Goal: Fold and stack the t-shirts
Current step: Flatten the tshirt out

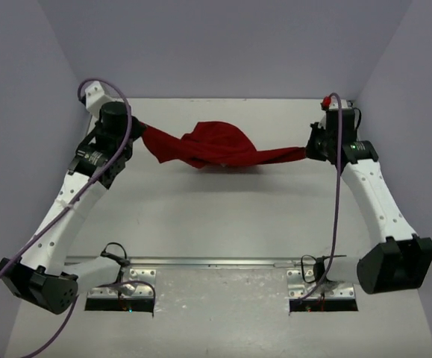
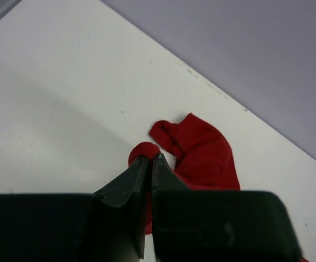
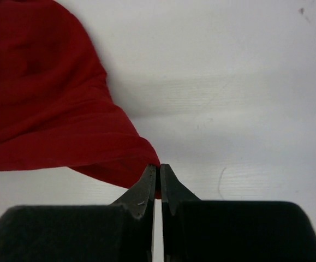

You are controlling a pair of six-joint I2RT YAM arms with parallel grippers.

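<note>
rail (image 1: pixel 216 262): a metal strip at the near edge of the table (image 1: pixel 223 216), with both arm bases on it.
table: white, plain surface.
left gripper (image 2: pixel 149 158): fingers pressed together, clamped on one bunched end of the t-shirt (image 1: pixel 216 145), held above the left side of the table.
right gripper (image 3: pixel 158 168): fingertips pinched together on the opposite end of the cloth, over the right side.
t-shirt: dark red, strung between the two grippers over the far half of the table. It narrows to a taut strip toward the right and is crumpled and sagging in the middle. Whether it touches the table is unclear.
walls (image 1: pixel 223 45): pale lilac, behind the table and along both sides.
</note>
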